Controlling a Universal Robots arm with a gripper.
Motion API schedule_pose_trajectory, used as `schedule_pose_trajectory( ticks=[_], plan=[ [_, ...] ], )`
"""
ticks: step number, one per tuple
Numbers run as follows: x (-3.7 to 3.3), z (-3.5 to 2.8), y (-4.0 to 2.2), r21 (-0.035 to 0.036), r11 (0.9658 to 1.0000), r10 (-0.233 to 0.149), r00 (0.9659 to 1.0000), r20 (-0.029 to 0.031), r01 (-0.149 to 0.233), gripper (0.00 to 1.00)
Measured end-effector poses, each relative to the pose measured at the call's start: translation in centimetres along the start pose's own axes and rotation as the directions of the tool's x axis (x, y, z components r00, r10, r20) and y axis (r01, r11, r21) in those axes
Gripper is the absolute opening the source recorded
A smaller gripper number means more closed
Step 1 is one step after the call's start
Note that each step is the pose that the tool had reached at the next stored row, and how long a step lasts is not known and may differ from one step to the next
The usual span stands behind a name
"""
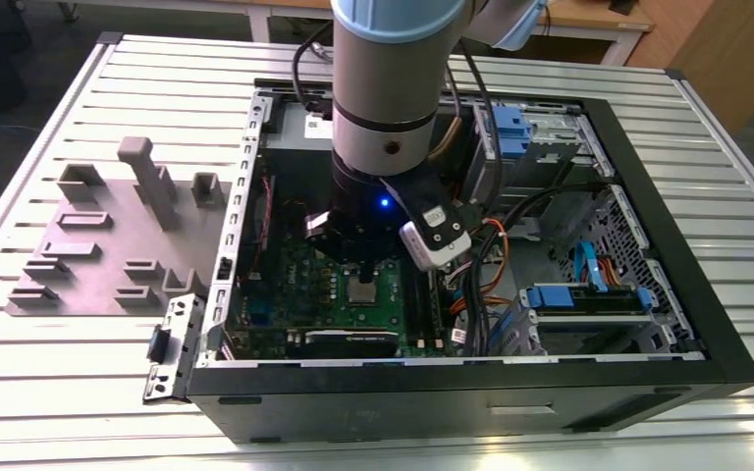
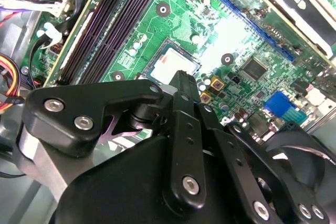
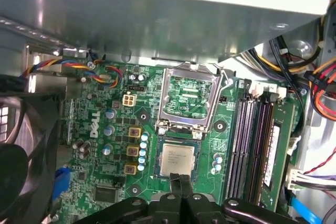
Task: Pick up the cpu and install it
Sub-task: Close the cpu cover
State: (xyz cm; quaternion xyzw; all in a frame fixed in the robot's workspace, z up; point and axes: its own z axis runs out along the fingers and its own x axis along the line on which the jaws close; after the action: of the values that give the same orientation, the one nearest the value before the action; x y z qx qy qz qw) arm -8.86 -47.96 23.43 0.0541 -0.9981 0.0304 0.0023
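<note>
The cpu is a small square chip with a dull silvery top. It lies flat in the socket on the green motherboard, and I also see the cpu in the other two views. The silvery socket frame stands flipped open beside it. My gripper hangs just over one edge of the chip with its black fingers pressed together and nothing between them. In the exterior view the arm's wrist reaches down into the open computer case.
Dark memory slots run beside the socket. A black fan and coloured cables lie on the other side. Drive bays with blue tabs and loose cables fill the case toward the exterior view's right. A grey fixture plate lies outside the case.
</note>
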Motion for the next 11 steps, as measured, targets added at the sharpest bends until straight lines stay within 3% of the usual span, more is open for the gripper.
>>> schedule_pose_trajectory(
  ticks=[11],
  plan=[
    [0.00,-0.34,-0.02,-0.0001,1.0000,-0.007,1.0000,0.0024,0.007,0.11]
  ],
)
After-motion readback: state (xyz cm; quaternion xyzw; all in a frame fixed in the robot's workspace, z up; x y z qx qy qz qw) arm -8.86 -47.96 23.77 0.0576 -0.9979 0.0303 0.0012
